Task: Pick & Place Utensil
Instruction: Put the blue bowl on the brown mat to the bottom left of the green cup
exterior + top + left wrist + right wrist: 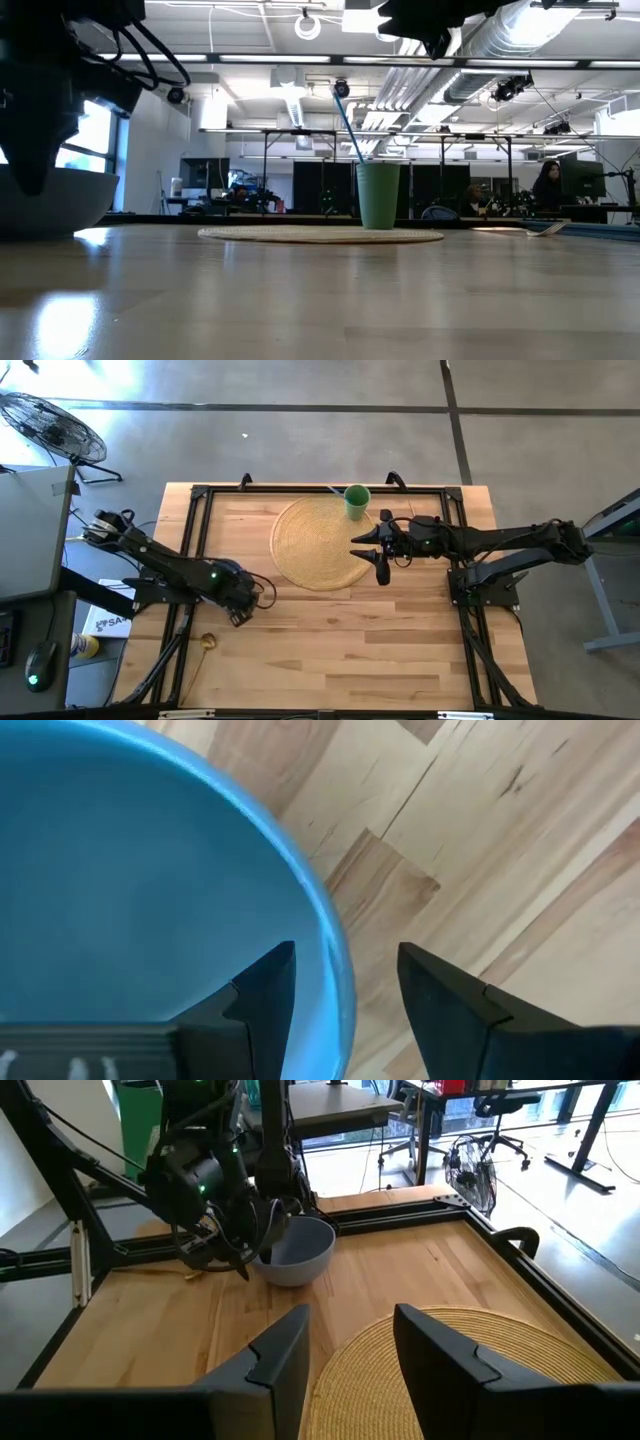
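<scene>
Green cup (357, 501) on mat (318, 542) edge; right pincer (366, 553) seemingly open

My table (340, 640), light wood planks, carries a round woven mat (318, 542), blue bowl (300, 1250) and a fork (545, 229)

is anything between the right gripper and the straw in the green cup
Nothing visible. The right gripper hangs open above the woven mat's edge; the green cup with its straw stands on the mat's far edge, with only bare mat between.
</scene>
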You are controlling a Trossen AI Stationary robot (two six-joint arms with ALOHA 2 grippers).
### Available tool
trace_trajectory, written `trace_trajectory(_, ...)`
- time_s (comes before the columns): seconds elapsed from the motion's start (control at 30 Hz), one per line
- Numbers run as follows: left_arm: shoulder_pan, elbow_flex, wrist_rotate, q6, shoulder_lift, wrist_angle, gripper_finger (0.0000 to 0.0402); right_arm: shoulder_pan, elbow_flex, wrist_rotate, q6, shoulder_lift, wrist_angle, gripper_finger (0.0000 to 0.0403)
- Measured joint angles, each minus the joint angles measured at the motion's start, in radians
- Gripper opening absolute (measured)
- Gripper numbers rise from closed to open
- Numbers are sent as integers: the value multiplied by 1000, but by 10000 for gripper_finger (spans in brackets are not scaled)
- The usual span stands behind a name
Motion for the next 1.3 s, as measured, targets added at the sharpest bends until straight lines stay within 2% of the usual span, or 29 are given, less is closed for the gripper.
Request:
trace_trajectory(0.17, 0, 0, 0, 2, 9, -4, 171, 0, 0, 0, 0, 0, 0, 140)
trace_trajectory(0.27, 0, 0, 0, 2, 6, -8, 157, 0, 0, 0, 0, 0, 0, 140)
trace_trajectory(0.73, 0, 2, 45, 25, 4, -11, 12, 0, 0, 0, 0, 0, 2, 140)
trace_trajectory(0.93, 0, 25, 30, 25, 5, -44, 10, 0, 0, 0, 1, 0, 2, 140)
trace_trajectory(1.1, 0, 90, -10, 28, 5, -124, 4, 0, 0, 0, 1, 0, 2, 140)
trace_trajectory(1.3, 1, 174, -67, 86, 9, -123, 3, 0, 0, 0, 1, 0, 2, 140)
